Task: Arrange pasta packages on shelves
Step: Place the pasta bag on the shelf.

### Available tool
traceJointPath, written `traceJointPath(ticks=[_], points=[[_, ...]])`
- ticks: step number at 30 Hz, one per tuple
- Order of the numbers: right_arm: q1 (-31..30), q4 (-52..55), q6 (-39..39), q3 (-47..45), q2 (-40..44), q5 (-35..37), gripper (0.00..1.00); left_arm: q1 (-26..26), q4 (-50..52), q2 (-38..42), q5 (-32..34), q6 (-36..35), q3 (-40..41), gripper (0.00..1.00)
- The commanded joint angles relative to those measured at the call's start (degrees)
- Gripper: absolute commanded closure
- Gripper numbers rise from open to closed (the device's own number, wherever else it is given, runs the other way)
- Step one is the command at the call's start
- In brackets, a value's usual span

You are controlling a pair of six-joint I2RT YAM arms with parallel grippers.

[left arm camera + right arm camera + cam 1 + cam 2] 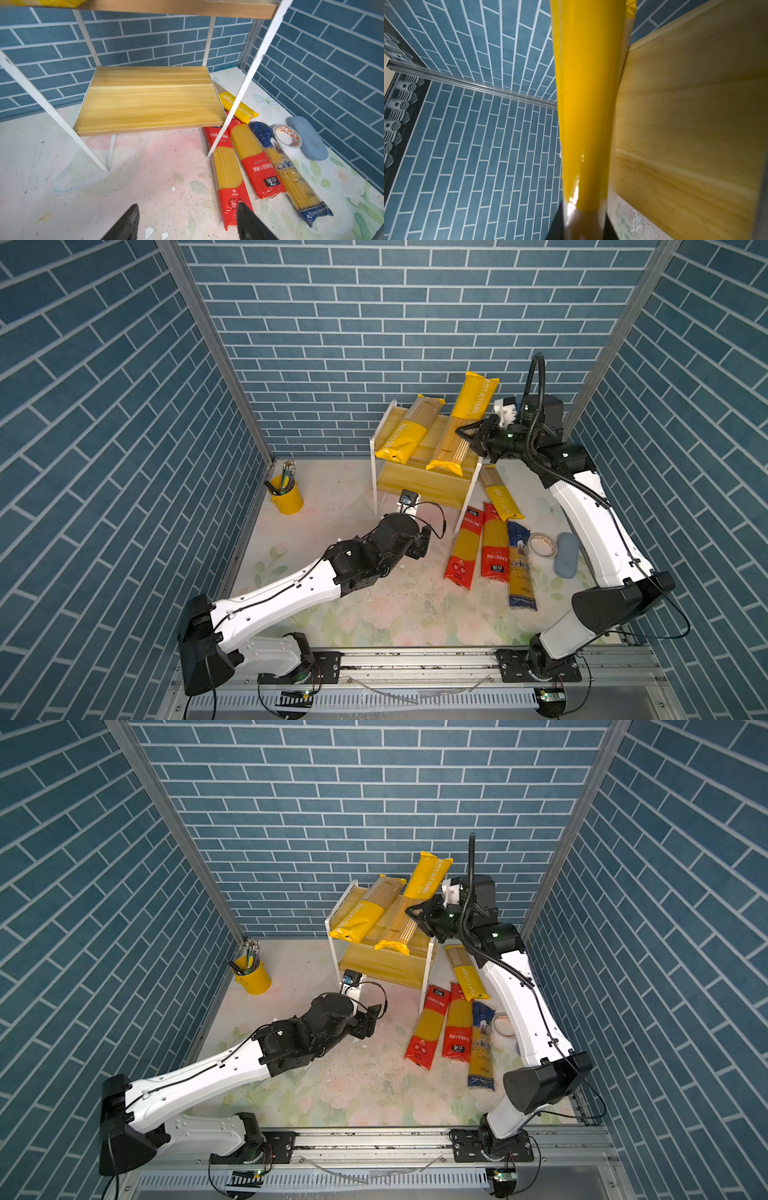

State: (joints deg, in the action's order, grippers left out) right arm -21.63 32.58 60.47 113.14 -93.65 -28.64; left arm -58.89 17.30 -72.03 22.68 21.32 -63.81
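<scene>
A PASTATIME bag (469,406) is pinched at mid-length by the right end effector (462,434) and held tilted over the right side of the rack (422,485), its lower end at the front edge of the top shelf (424,450). At its 9 o'clock a second bag (409,433) lies on that shelf. The left end effector (187,223) is seen spread above the tabletop (328,531) before the rack. At the rack's 4 o'clock, a third bag (500,497), two red bags (465,549) and a blue bag (519,568) are seen on the tabletop.

Blue brick-pattern walls (374,302) on three sides; aluminium corner posts (216,348); worn floral tabletop (353,614).
</scene>
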Motion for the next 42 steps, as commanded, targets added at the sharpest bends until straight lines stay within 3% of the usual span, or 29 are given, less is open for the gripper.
traceJointPath(ticks=[1,12,30,42], points=[[0.01,-7.25,1.78,8.65,-0.32,-0.32,1.00,0.36,3.00,0.81,1.09,1.22,0.82,0.26],[0.14,-0.37,5.06,19.13,-8.12,-2.00,1.00,4.57,1.16,5.25,-3.72,4.23,6.21,0.24],[0.01,3.76,10.20,18.88,-14.29,2.80,1.00,5.54,-0.51,8.67,-4.57,6.88,11.34,0.23],[-1.46,4.75,10.33,23.43,-19.56,-3.14,1.00,5.54,-1.29,7.23,-4.31,6.80,11.43,0.23]])
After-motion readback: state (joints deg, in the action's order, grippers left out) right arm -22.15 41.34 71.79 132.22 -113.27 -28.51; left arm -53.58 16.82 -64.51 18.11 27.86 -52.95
